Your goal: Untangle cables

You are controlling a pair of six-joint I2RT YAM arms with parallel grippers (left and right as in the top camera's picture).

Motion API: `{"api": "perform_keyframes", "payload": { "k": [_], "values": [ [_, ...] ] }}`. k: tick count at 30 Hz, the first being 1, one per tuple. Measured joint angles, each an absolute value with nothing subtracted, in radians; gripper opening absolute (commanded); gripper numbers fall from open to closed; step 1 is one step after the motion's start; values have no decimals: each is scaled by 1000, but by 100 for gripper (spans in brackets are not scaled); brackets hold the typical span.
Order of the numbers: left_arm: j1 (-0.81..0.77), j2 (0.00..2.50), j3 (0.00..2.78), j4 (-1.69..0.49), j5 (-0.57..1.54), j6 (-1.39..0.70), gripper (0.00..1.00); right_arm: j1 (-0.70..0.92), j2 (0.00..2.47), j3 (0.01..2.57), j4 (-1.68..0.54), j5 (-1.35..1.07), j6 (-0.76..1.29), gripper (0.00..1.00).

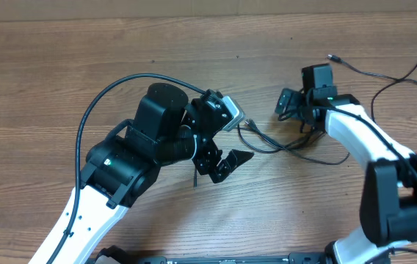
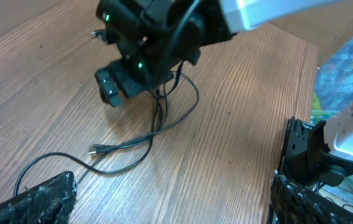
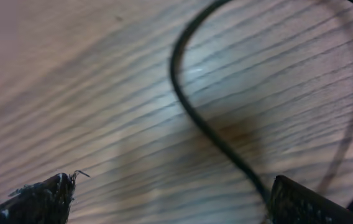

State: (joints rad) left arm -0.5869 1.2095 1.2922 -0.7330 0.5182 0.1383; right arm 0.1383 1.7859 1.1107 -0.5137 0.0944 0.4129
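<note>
The cables point(image 1: 282, 144) are thin black cords lying bunched on the wooden table between the two arms, with a silvery plug point(image 1: 244, 125) at their left end. Another black cable point(image 1: 385, 82) with a plug point(image 1: 332, 56) runs off to the far right. In the left wrist view the bunch point(image 2: 155, 127) and a plug point(image 2: 94, 149) lie ahead of my open, empty left gripper point(image 2: 170, 202), which sits just left of the bunch in the overhead view point(image 1: 219, 167). My right gripper point(image 1: 300, 117) is low over the bunch and open point(image 3: 173, 199). A cable point(image 3: 192, 112) passes close by its right finger.
The table is bare wood point(image 1: 62, 66). My right gripper's body point(image 2: 139, 62) fills the top of the left wrist view, above the cables. A colourful object point(image 2: 350, 68) shows at that view's right edge, beyond the table's edge.
</note>
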Motion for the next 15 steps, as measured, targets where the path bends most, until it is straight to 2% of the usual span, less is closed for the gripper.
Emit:
{"api": "perform_keyframes", "payload": {
  "k": [3,7,14,15],
  "values": [
    [-587,1209,1292,-733,518,138,99,138,1815,1111,-497,142,392,100],
    [-587,1209,1292,-733,518,138,100,138,1817,1111,-459,198,373,91],
    [-587,1209,1292,-733,518,138,99,138,1817,1111,-427,232,339,92],
    [-587,1209,1292,-733,518,138,100,138,1817,1111,-425,234,335,94]
  ]
}}
